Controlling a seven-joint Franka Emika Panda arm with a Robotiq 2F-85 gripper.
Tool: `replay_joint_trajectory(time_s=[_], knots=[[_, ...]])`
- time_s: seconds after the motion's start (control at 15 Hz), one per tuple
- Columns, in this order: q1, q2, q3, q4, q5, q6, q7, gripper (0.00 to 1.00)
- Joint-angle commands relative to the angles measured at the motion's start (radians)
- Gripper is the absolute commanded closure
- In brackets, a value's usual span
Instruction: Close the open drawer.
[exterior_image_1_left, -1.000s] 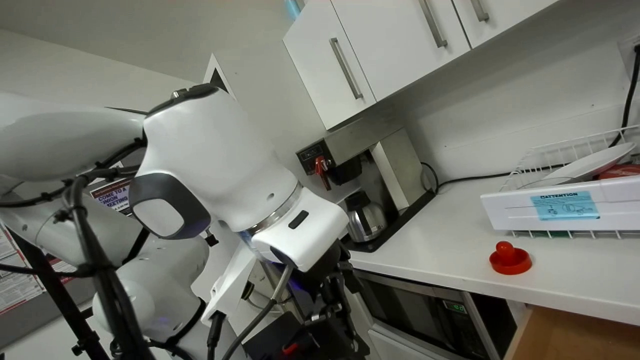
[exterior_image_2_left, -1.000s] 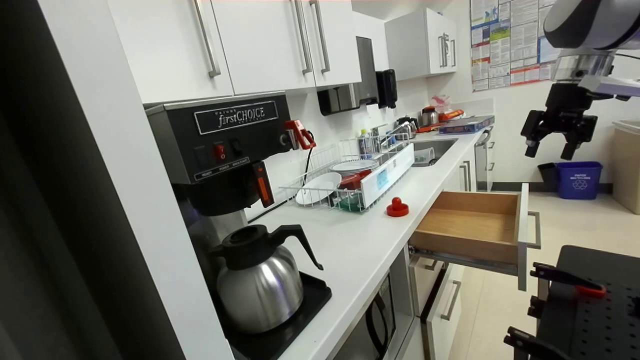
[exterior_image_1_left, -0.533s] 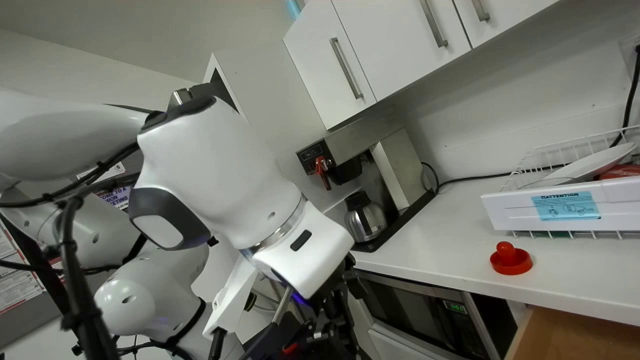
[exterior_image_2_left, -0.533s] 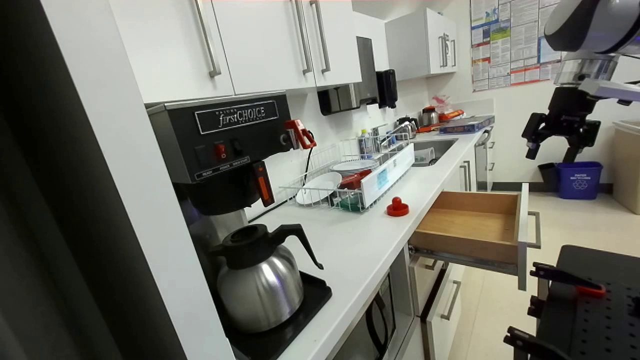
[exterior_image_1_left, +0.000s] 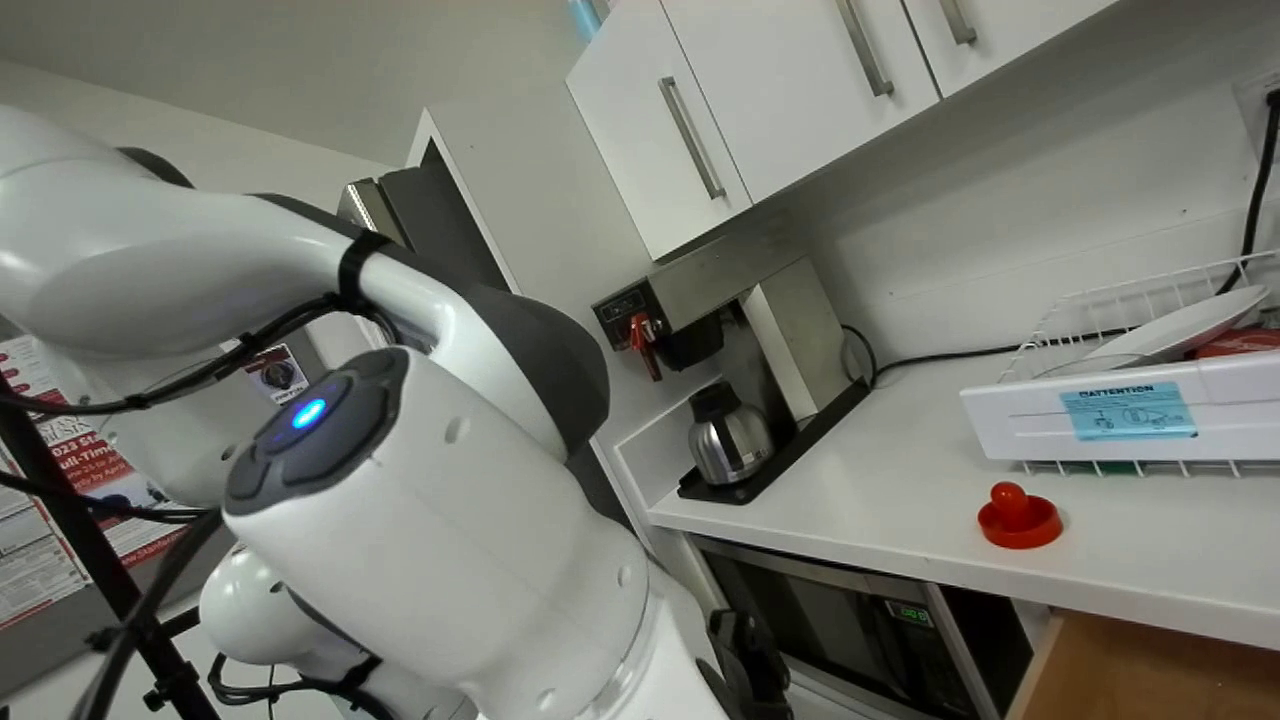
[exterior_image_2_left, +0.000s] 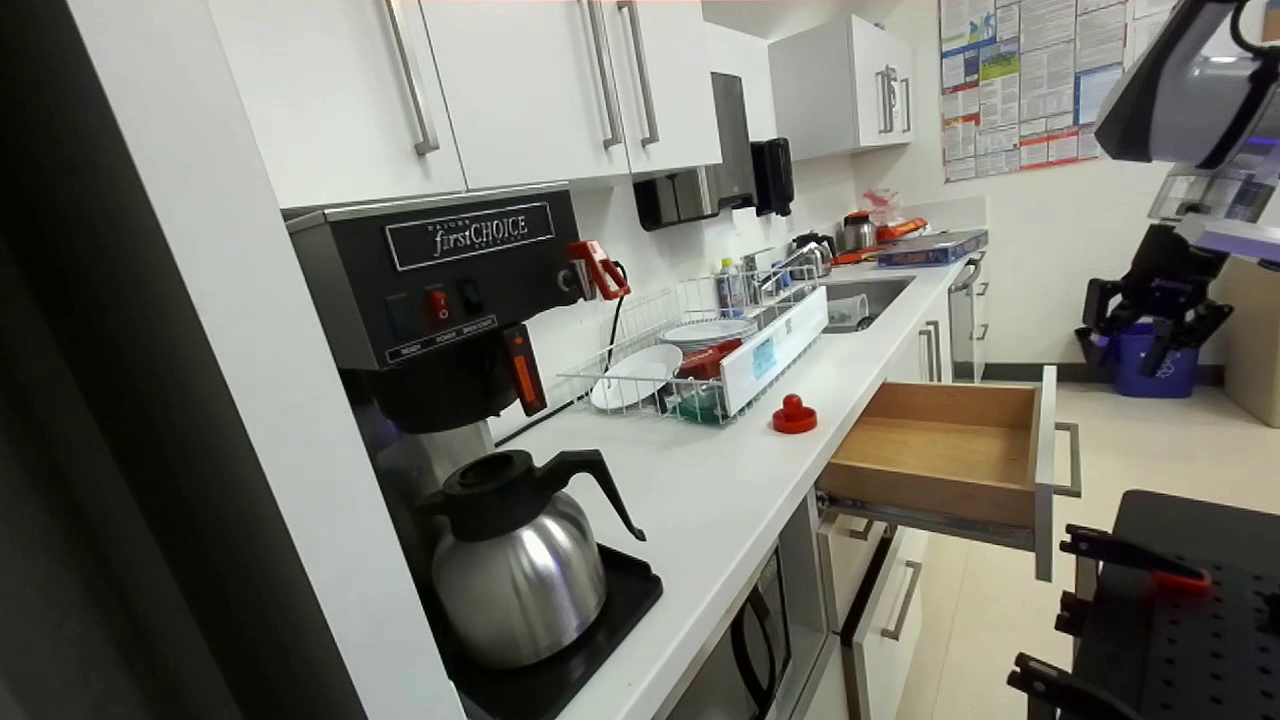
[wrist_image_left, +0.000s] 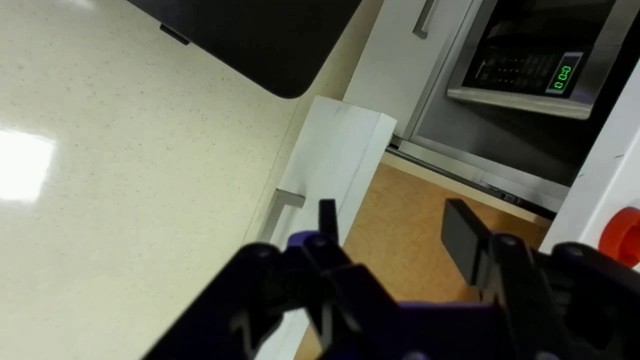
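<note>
Pushing is best done squarely on the front panel (wrist_image_left: 332, 145), outer face, near the handle (exterior_image_2_left: 1074, 460), so skewing is avoided. Drawer (exterior_image_2_left: 930, 495) is pulled out, right of centre in an exterior view. Gripper (wrist_image_left: 392, 230) is spread (nothing pinched), low in the wrist view.

In an exterior view the white arm (exterior_image_1_left: 430, 540) is filling much of the left half, bending near the centre, and a blue light (exterior_image_1_left: 309, 413) is glowing on its button pad (exterior_image_1_left: 330, 448). In an exterior view the tool (exterior_image_2_left: 1122, 358) is hanging at the right side, pointing down and slightly left. In the wrist view its fingers (wrist_image_left: 462, 240) are standing well apart, one tip lying just below centre, the other farther right.
</note>
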Motion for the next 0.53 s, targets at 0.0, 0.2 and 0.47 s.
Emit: replay_joint_trajectory(time_s=[0.0,0.2,0.47], knots=[[0.133,0.192,-0.103,0.073,0.215,0.028,-0.104,0.73],[0.175,0.338,-0.129,0.124,0.418,0.003,-0.195,0.97],[0.104,0.552,-0.030,0.199,0.641,-0.024,-0.278,1.00]])
